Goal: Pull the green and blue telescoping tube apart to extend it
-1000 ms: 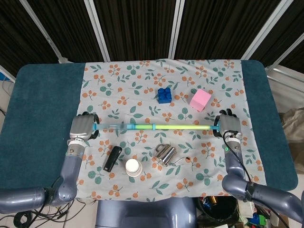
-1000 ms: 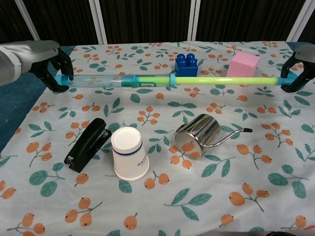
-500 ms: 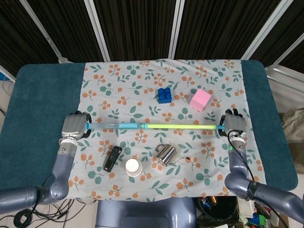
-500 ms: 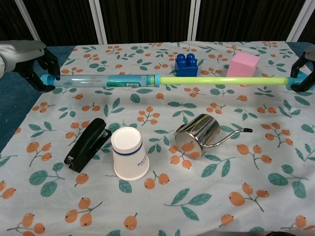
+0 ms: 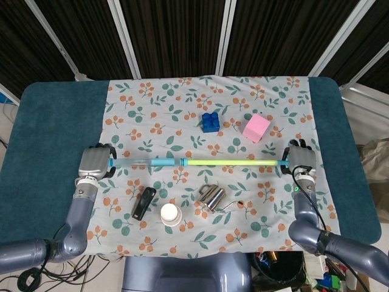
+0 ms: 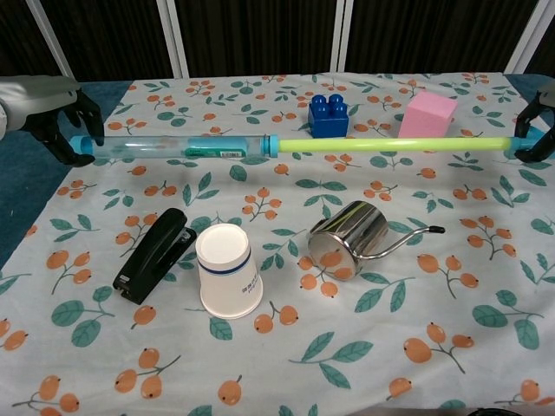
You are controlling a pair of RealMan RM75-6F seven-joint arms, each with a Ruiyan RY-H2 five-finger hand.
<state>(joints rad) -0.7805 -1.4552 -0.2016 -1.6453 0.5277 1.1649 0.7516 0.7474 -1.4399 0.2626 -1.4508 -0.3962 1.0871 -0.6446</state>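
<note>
Black fingers (image 6: pixel 80 108) of the left hand (image 5: pixel 94 162) are closed around the blue end of the telescoping tube (image 5: pixel 194 162), and the dark fingers (image 6: pixel 531 111) of the right hand (image 5: pixel 299 158) are closed around its other blue end. Between the two hands the tube lies level across the flowered tablecloth (image 5: pixel 158 103), from one side edge to the other. Its left part is clear blue, its right part is thin and yellow-green, and they meet at a blue collar close to the middle. If the tube touches the cloth or is a little above it, I cannot tell. Behind the tube, on the far side, stand a blue toy brick (image 6: pixel 328 115) and a pink cube (image 6: pixel 427 114), apart from each other. On the near side there is a black stapler (image 6: pixel 153 252), with a white paper cup (image 6: pixel 227 269) just beside it. To the right of the cup a shiny metal cup (image 6: pixel 349 238) lies on its side, with its thin spout pointing to the right. Dark teal table covering (image 5: pixel 48 134) shows on both sides of the cloth.
</note>
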